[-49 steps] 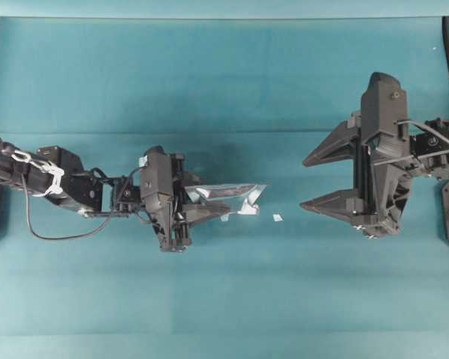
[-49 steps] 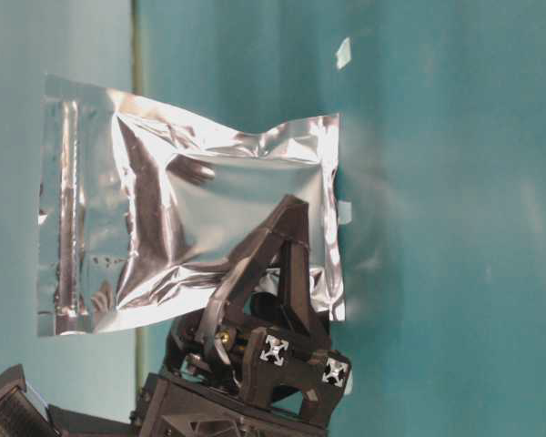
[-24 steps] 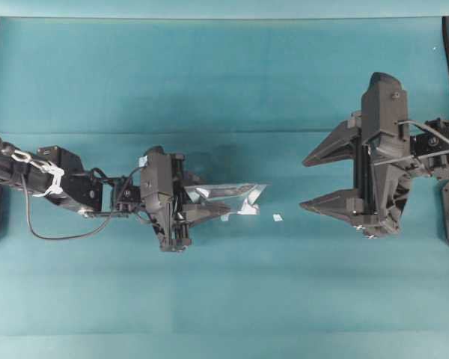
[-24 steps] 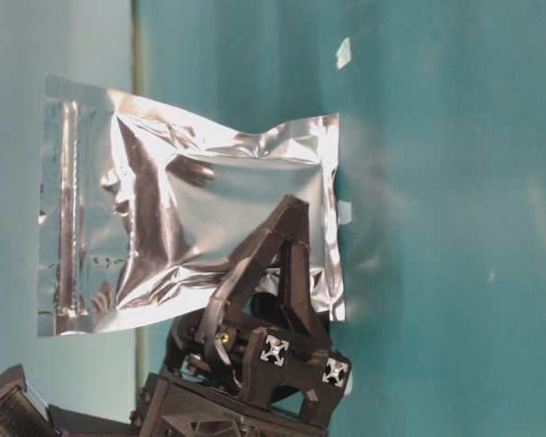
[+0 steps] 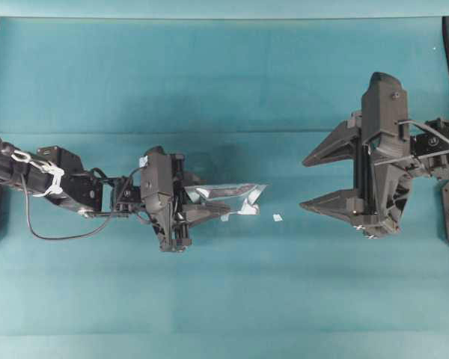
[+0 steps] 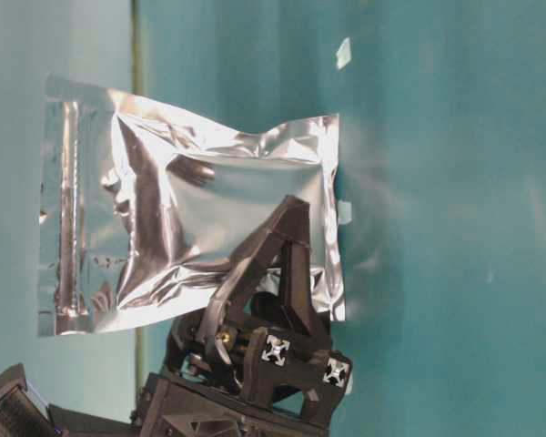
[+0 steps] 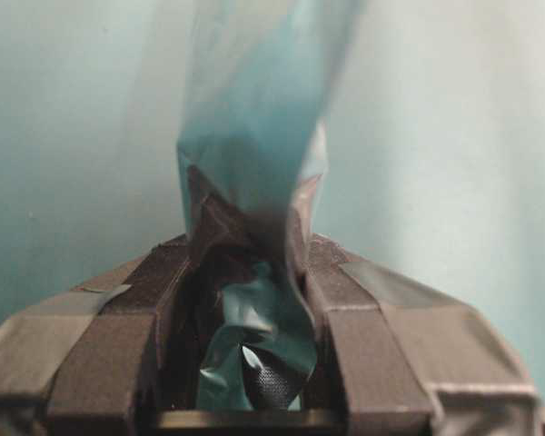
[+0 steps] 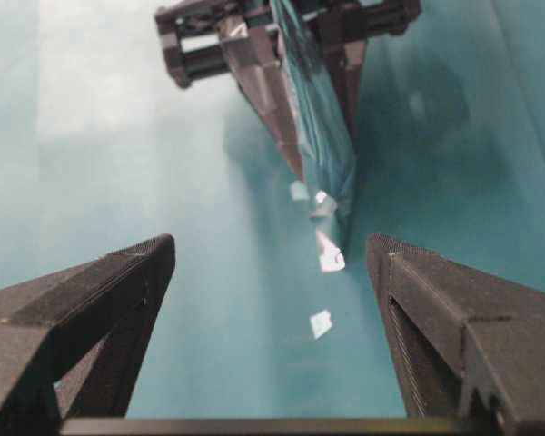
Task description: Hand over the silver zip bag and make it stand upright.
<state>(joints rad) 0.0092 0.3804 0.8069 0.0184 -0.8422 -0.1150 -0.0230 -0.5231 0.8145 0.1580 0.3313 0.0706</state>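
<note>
Clamped on the silver zip bag (image 5: 228,198), the left gripper (image 5: 209,207) pinched the pouch between both fingers (image 7: 100,363), its jaws drawn partway together around the crumpled foil. From that grip the bag stuck out edge-on toward the right gripper (image 5: 314,183), standing upright on the teal table (image 5: 224,75). Just beyond the bag's tip lay a small white scrap (image 5: 278,218). Farther off, well apart, the right gripper faced it with jaws spread wide, holding nothing.

Overhead looking straight down, table-level close side-on, both wrist views facing each other
</note>
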